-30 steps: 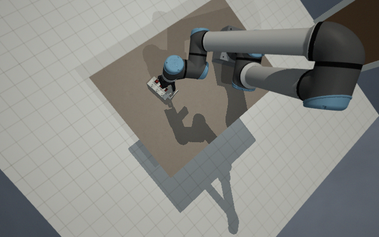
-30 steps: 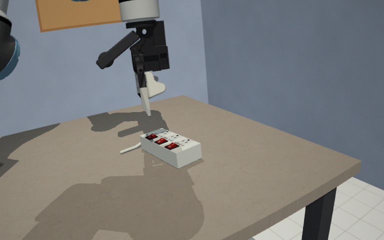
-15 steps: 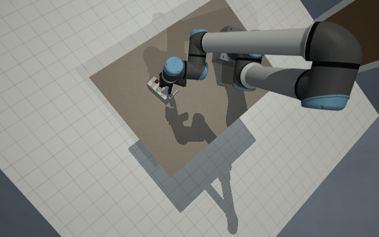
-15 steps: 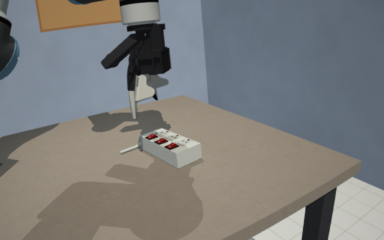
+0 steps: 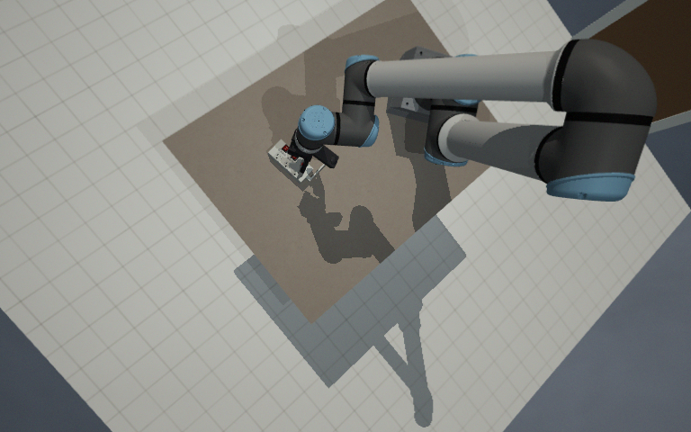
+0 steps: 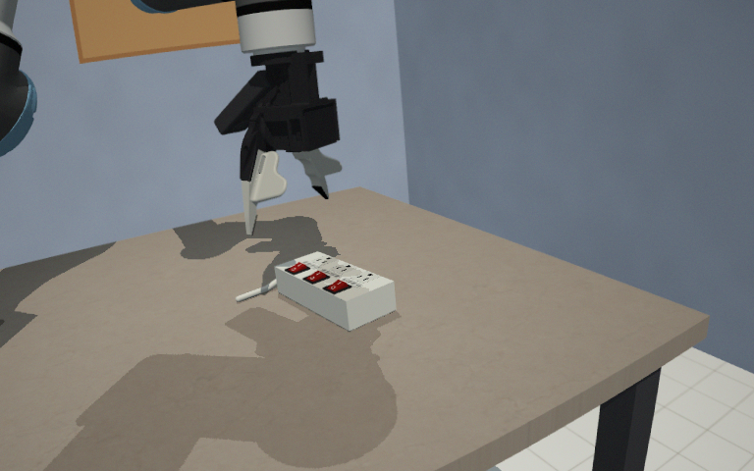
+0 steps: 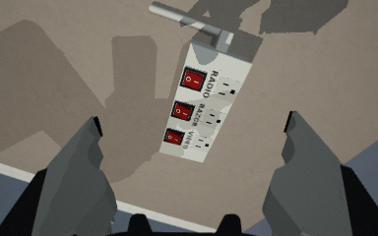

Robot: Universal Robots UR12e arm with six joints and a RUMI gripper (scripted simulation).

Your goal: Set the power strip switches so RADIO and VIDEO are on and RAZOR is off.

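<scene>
White strip: your power strip (image 7: 208,109) lies face up on the tabletop (image 6: 500,288).
Labels: only your wrist view reads RADIO, RAZOR, VIDEO.
Hand: your hand (image 6: 286,213) hangs above, spread wide, gripping nothing.

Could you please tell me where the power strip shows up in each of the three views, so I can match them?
Top: power strip left of centre on the table, half hidden under the wrist.
Exterior: power strip mid-frame, switches up, below the open tool.
Wrist: power strip upper centre, between the fingers.
Shared landmark: the cord stub at the RADIO end.
</scene>
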